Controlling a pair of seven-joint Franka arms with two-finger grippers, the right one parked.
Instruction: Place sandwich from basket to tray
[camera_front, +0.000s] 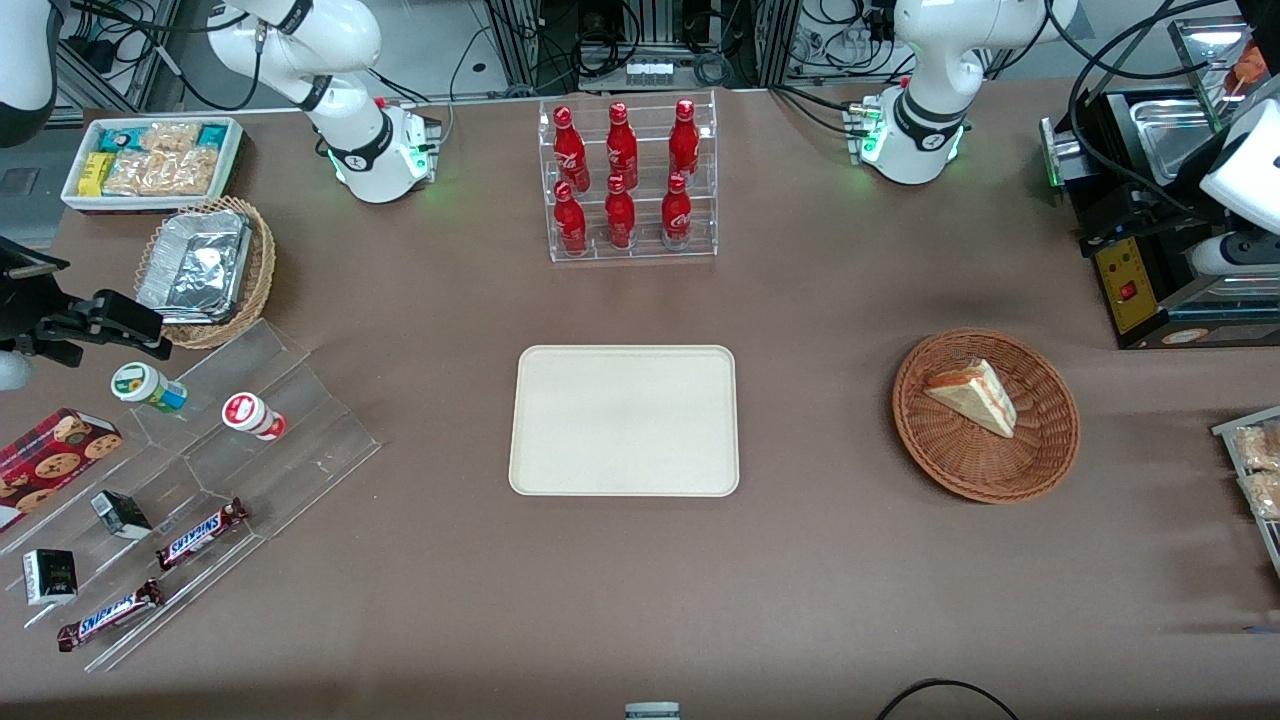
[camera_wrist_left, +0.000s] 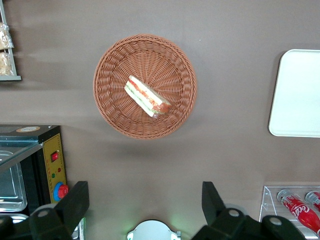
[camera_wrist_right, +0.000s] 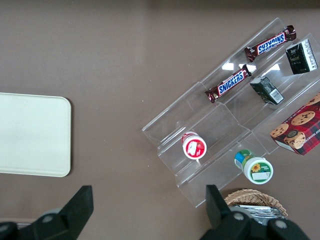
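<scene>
Toward the working arm's end of the table, I find the basket, round, shallow, of reddish-brown woven wicker, containing one sandwich: a triangular wedge of pale bread with red and green filling at its edge. It lies near the basket's centre. My gripper hangs high above the table, just off the basket's rim, fingers spread apart and holding nothing. At mid-table the tray, flat, cream, rectangular with rounded corners and a low rim, holds nothing.

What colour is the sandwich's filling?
Red and green, clearest in the left wrist view on the sandwich.
</scene>
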